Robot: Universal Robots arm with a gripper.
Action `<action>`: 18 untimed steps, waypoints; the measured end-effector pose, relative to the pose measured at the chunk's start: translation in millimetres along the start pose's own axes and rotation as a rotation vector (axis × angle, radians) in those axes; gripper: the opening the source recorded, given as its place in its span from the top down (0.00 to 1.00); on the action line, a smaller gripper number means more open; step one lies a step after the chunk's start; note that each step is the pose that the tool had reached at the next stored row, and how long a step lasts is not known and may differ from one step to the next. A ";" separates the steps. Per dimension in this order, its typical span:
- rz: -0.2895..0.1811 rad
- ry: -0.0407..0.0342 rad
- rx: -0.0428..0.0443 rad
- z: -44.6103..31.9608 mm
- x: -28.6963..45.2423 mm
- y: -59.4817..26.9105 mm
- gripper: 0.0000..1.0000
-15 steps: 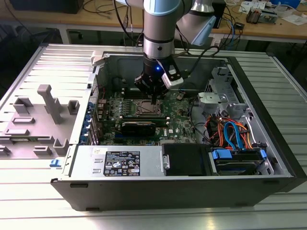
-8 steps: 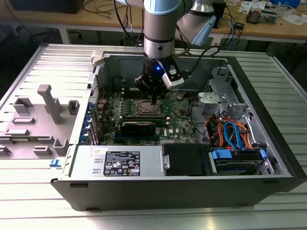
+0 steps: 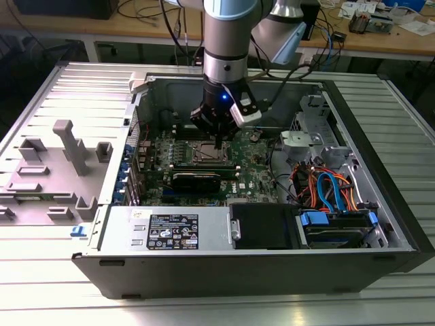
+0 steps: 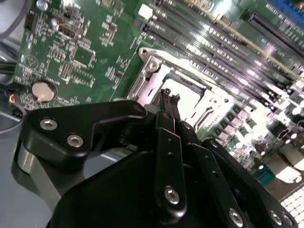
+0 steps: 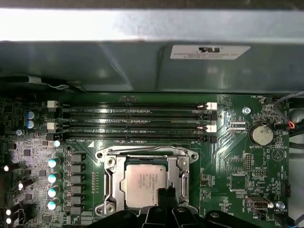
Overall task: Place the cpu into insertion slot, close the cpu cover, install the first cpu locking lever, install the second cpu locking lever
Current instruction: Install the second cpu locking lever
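Inside the open computer case [image 3: 326,224], the cpu [image 5: 145,183] sits in the insertion slot [image 5: 108,183], with the cpu cover [image 5: 183,166] framing it. Just above the cpu's edge, the claw [image 4: 169,97] has its fingertips pressed together, pinching nothing. Beside the slot lie memory slots [image 5: 133,114].

The gripper [image 5: 168,197] is covering the near edge of the cpu [image 5: 145,183] (first wrist view); the board print is staying too small to tell.
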State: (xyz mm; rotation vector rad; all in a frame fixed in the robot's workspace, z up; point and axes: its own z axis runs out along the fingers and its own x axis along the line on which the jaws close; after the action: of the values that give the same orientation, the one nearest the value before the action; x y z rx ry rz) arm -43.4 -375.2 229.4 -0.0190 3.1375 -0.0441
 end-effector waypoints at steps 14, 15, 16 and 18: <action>0.000 0.0001 0.0000 -3.3 0.2 -19.2 0.89; 0.000 0.0000 0.0000 -3.3 0.2 -21.1 0.89; 0.000 0.0000 -0.0001 -3.2 0.3 -21.4 0.89; 0.000 0.0000 0.0000 -3.2 0.3 -21.4 0.89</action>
State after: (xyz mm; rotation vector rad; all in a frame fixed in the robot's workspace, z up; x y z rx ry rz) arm -43.5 -396.6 233.2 -0.0189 3.1376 -0.0440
